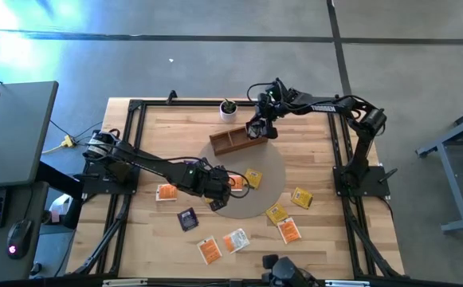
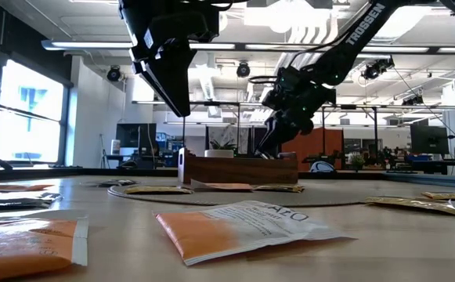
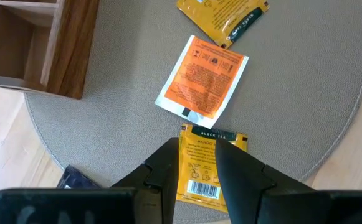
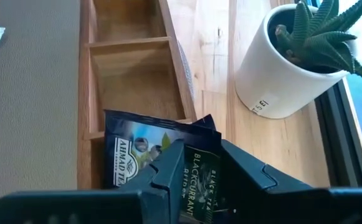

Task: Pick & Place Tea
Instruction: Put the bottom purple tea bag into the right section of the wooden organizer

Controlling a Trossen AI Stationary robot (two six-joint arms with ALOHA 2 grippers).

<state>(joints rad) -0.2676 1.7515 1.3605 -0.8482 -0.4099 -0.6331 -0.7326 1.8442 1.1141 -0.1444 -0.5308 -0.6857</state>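
- Pale planked wooden table top [image 1: 327, 231], smooth with a light sheen.
- On it, a round grey mat [image 3: 305, 93], matt and finely grained.
- Brown wooden compartment tray [image 4: 131, 68] at the mat's edge, satin and smooth.
- Orange paper tea sachet [image 3: 202, 78] on the mat, slightly glossy.
- White glazed ceramic pot [image 4: 280, 68] beside the tray, shiny.

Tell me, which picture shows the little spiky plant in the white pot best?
The right wrist view: the plant pot is close, its green spikes clear, standing on the wood beside the wooden tray. The high view shows it only as a tiny white dot. In the low view it is small, behind the tray; in the left wrist view I cannot make it out.
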